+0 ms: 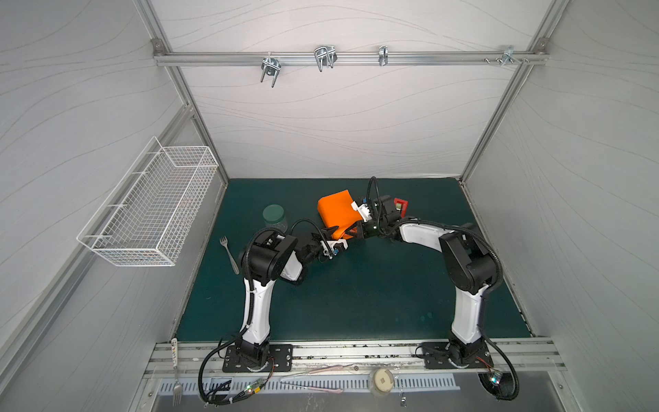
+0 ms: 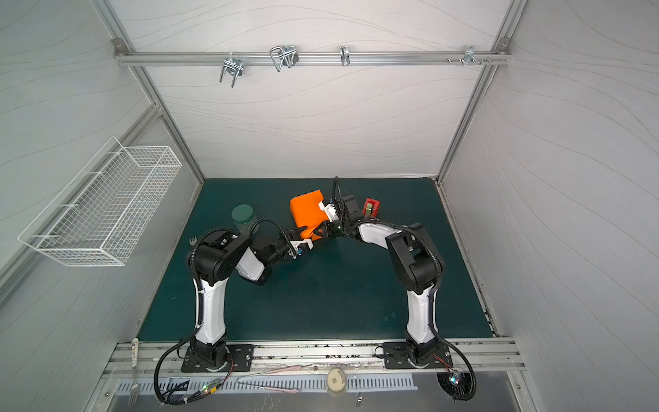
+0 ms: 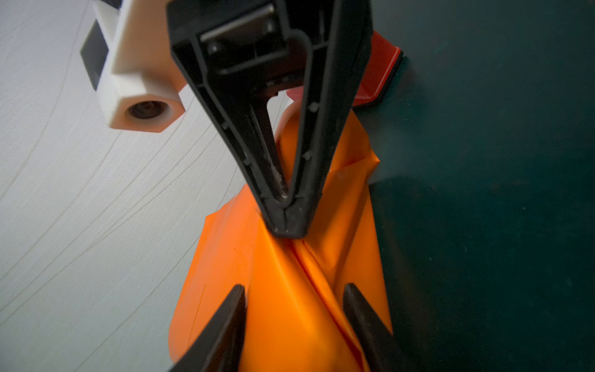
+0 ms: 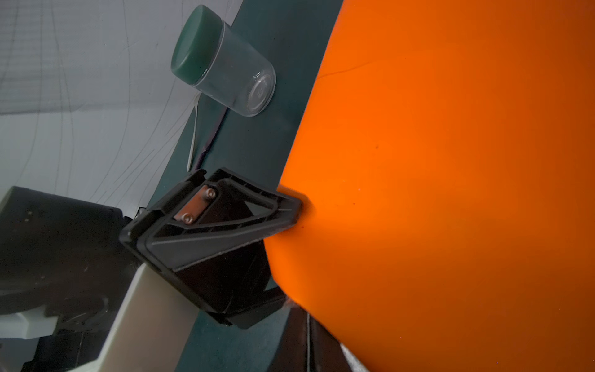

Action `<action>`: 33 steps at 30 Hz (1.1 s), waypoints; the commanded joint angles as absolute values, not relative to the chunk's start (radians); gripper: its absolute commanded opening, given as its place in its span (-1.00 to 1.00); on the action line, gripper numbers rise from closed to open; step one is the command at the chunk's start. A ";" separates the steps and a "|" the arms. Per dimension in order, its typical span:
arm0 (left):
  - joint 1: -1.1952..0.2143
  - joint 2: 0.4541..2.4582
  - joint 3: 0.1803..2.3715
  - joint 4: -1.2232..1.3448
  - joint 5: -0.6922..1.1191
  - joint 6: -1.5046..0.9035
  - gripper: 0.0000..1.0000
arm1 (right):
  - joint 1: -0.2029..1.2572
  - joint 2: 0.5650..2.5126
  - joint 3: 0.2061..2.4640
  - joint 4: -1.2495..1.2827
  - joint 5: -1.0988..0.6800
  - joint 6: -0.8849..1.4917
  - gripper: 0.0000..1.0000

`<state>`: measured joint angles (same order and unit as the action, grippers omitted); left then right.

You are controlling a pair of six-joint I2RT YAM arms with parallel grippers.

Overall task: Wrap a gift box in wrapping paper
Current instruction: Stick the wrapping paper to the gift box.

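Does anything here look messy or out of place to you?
The wrapping paper is bunched into twisted creases at its near end, where the shut right gripper pinches it. A fork and a green-lidded jar on the mat look unrelated to gift wrapping.

Right tool [image 3: 286, 222] pinched tight, left tool [image 3: 294, 287] clamped wider.
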<state>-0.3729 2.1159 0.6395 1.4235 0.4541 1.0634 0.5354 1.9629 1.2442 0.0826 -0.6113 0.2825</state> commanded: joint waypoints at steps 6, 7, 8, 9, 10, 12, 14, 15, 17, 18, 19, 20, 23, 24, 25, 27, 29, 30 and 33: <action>-0.373 2.144 0.647 1.408 0.459 1.065 0.02 | 0.504 1.917 1.231 0.160 -0.694 0.247 -0.85; -0.372 2.144 0.647 1.408 0.460 1.065 0.02 | 0.502 1.905 1.223 0.156 -0.692 0.233 -0.85; -0.373 2.144 0.647 1.409 0.459 1.066 0.01 | 0.500 1.897 1.216 0.144 -0.695 0.212 -0.85; -0.373 2.143 0.648 1.408 0.457 1.064 0.01 | 0.497 1.887 1.208 0.137 -0.695 0.194 -0.84; -0.373 2.143 0.648 1.408 0.458 1.066 0.02 | 0.494 1.876 1.196 0.128 -0.693 0.177 -0.84; -0.373 2.144 0.647 1.408 0.458 1.065 0.02 | 0.487 1.855 1.170 0.119 -0.695 0.149 -0.84; -0.373 2.143 0.648 1.409 0.458 1.065 0.01 | 0.482 1.833 1.134 0.116 -0.688 0.120 -0.83; -0.373 2.145 0.648 1.408 0.458 1.065 0.01 | 0.480 1.826 1.122 0.114 -0.686 0.110 -0.83; -0.372 2.147 0.649 1.408 0.459 1.066 0.02 | 0.481 1.821 1.098 0.106 -0.670 0.088 -0.83; -0.373 2.147 0.649 1.408 0.458 1.067 0.01 | 0.484 1.825 1.091 0.103 -0.659 0.079 -0.83; -0.373 2.147 0.649 1.408 0.458 1.067 0.02 | 0.488 1.833 1.090 0.094 -0.640 0.068 -0.84; -0.373 2.147 0.649 1.408 0.459 1.067 0.01 | 0.492 1.844 1.095 0.083 -0.626 0.059 -0.84; -0.373 2.147 0.649 1.408 0.459 1.066 0.01 | 0.506 1.876 1.111 0.092 -0.588 0.051 -0.87; -0.373 2.148 0.649 1.408 0.459 1.068 0.01 | 0.512 1.883 1.120 0.096 -0.581 0.046 -0.87; -0.373 2.148 0.649 1.408 0.458 1.067 0.01 | 0.518 1.892 1.131 0.097 -0.573 0.043 -0.87; -0.373 2.149 0.649 1.408 0.459 1.072 0.02 | 0.528 1.910 1.157 0.094 -0.561 0.041 -0.87; -0.373 2.149 0.649 1.408 0.459 1.072 0.02 | 0.538 1.930 1.183 0.084 -0.535 0.039 -0.88; -0.373 2.149 0.649 1.409 0.458 1.072 0.02 | 0.539 1.939 1.194 0.075 -0.529 0.035 -0.88; -0.373 2.148 0.649 1.408 0.460 1.070 0.02 | 0.540 1.954 1.208 0.079 -0.483 0.037 -0.90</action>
<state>-0.3733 2.1162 0.6399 1.4231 0.4522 1.0657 0.5343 1.9316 1.1854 0.0929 -0.5331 0.0666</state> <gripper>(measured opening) 0.507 0.053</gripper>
